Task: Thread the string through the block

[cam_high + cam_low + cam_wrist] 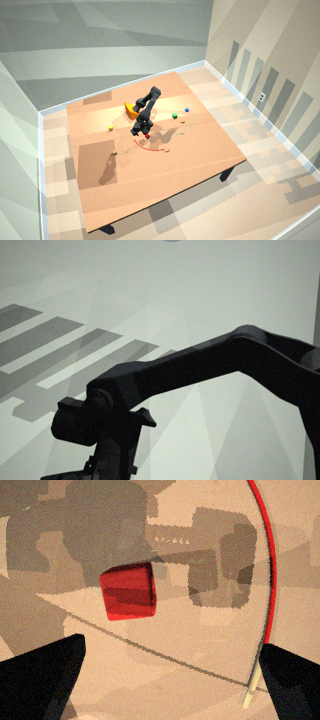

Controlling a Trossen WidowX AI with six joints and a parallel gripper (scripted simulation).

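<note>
Hovering low over the tan wooden table (pixel 180 165), the black parallel-jaw gripper (pixel 138 132) is standing spread wide and gripping nothing; in the wrist view its two dark fingers are sitting at the far lower corners with bare table between them.

A thin pale wooden stick (pixel 254 686) is lying flat on the table just inside the finger at the right of the wrist view, apparently untouched. From its upper end a red string (pixel 262 527) is curving away; in the top view it is sweeping in an arc to the round wooden button (pixel 166 149). A small red cube (pixel 128 592) is resting ahead of the claw, well apart from the stick; whether this is the block with the hole cannot be told, since no hole is showing. A small tan wooden block (pixel 114 152) is lying farther off beside two loose sticks (pixel 125 150), which are to be avoided.

Judging by its looks, the stick is light, stiff and slim, so it is likely to roll or skid if nudged sideways. The limp string is offering little resistance until it is drawn taut against the button. The better hold is probably across the stick's middle, leaving the free tip projecting for threading, with the claw first shifting sideways to centre over it.
</note>
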